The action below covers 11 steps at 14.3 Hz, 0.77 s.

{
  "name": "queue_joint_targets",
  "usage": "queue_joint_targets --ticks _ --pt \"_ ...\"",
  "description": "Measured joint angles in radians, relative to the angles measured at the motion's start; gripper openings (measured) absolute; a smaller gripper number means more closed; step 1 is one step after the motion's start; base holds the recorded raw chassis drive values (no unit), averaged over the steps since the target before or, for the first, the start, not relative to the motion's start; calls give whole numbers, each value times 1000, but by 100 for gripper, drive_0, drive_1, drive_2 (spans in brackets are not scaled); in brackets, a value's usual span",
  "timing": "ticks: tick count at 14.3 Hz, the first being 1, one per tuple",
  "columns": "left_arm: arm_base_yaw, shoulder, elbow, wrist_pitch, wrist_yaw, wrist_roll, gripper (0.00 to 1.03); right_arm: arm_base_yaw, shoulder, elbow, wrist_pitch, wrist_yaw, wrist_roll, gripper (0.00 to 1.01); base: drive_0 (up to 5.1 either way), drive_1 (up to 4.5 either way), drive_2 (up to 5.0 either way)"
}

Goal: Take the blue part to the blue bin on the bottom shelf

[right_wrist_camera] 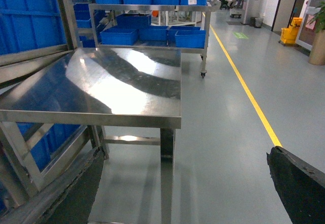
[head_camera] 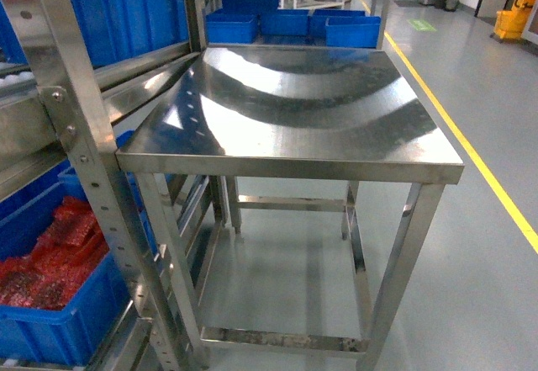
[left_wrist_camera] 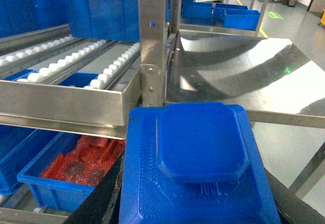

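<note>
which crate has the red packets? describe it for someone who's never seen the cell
Start at the square steel table and go left to the rack beside it, then down to its lowest tier. The open blue crate there is heaped with red packets; no other blue crate in view shows red contents.

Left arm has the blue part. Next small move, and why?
Probably ease the left gripper down and left: the blue part it holds hangs above and beside the crate of red packets, the wrong one; the blue crate at the left edge looks the likelier bin.
</note>
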Motion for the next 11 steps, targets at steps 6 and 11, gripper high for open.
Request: queue_joint_targets --ticks 6,11 --pt "0 0 0 1 -3 0 43 0 0 0 0 -2 0 98 -485 261 261" --pt "0 -1 0 -1 -3 0 43 0 0 0 -1 -2 0 98 -485 261 261"
